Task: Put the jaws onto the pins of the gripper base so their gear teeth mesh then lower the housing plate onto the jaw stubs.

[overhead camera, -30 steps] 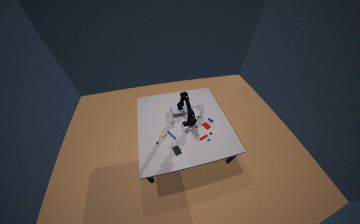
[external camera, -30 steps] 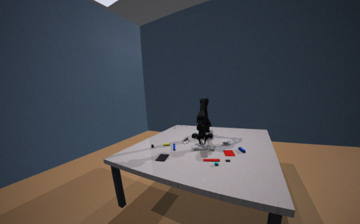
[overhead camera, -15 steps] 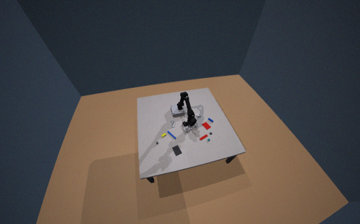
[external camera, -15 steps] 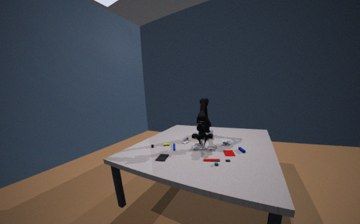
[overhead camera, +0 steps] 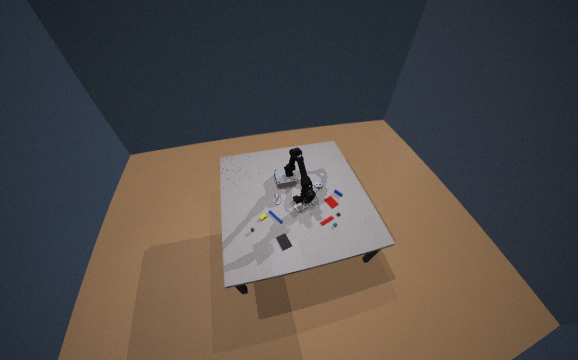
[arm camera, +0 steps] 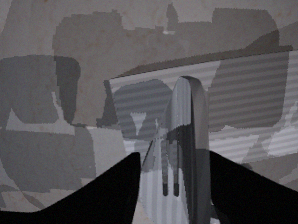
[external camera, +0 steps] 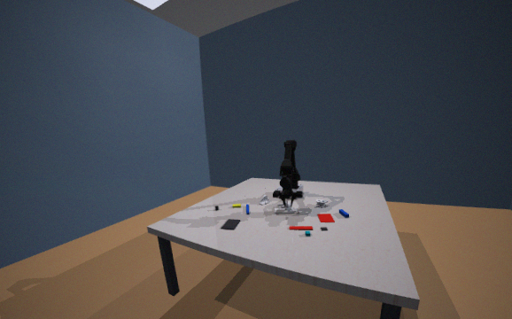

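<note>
My gripper (overhead camera: pixel 301 201) (external camera: pixel 287 205) (arm camera: pixel 172 159) points down and is shut on a grey jaw (arm camera: pixel 184 107) with a rounded tip and two dark slots. The gripper base (overhead camera: pixel 300 208) (external camera: pixel 281 212) (arm camera: pixel 245 92), a pale ribbed plate, lies flat on the table below. The held jaw overlaps it in the wrist view; the pins and gear teeth are hidden, and I cannot tell whether jaw and base touch. A pale slender piece, apparently the other jaw (overhead camera: pixel 277 199) (external camera: pixel 264 200), lies on the left. A pale piece with raised parts, apparently the housing plate (overhead camera: pixel 318 185) (external camera: pixel 321 203), lies on the right.
On the left are a blue bar (overhead camera: pixel 275 217) (external camera: pixel 247 209), a yellow block (overhead camera: pixel 263 217) and a small black piece (overhead camera: pixel 252 230). A dark plate (overhead camera: pixel 284 242) lies nearer the front. On the right are a red plate (overhead camera: pixel 331 202), red bar (overhead camera: pixel 327 220), blue block (overhead camera: pixel 338 193) and teal block (overhead camera: pixel 335 225).
</note>
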Robot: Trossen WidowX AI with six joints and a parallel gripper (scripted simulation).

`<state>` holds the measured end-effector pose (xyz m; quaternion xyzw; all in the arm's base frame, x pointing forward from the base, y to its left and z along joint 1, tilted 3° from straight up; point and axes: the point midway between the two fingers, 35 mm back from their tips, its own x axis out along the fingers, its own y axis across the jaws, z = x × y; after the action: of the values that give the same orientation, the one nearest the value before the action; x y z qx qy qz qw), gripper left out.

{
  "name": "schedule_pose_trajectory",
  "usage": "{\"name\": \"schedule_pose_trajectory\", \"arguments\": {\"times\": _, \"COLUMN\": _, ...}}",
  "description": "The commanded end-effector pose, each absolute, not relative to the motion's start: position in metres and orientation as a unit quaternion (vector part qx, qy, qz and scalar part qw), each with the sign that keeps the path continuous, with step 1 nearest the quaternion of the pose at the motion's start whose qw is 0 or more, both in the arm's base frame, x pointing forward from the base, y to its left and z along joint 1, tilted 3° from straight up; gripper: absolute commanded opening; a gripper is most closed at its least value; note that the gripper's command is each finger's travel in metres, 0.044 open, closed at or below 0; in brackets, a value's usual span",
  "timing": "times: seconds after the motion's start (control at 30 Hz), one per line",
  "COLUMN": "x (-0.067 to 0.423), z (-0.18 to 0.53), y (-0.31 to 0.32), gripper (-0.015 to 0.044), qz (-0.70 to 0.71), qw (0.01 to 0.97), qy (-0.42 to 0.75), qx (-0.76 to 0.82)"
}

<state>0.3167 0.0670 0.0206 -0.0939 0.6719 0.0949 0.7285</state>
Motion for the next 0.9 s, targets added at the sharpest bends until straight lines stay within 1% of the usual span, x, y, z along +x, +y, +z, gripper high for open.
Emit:
{"name": "schedule_pose_trajectory", "arguments": {"times": 0.0, "x": 0.3164, "z": 0.0176, "y": 0.0665, "gripper": 0.0134, "qz": 0.094, "qw": 0.728, "qy": 0.673, "qx": -0.094}}
{"name": "schedule_pose_trajectory", "arguments": {"times": 0.87, "x": 0.3168, "z": 0.0108, "y": 0.0666, "gripper": 0.0134, "qz": 0.092, "qw": 0.728, "qy": 0.673, "qx": -0.092}}
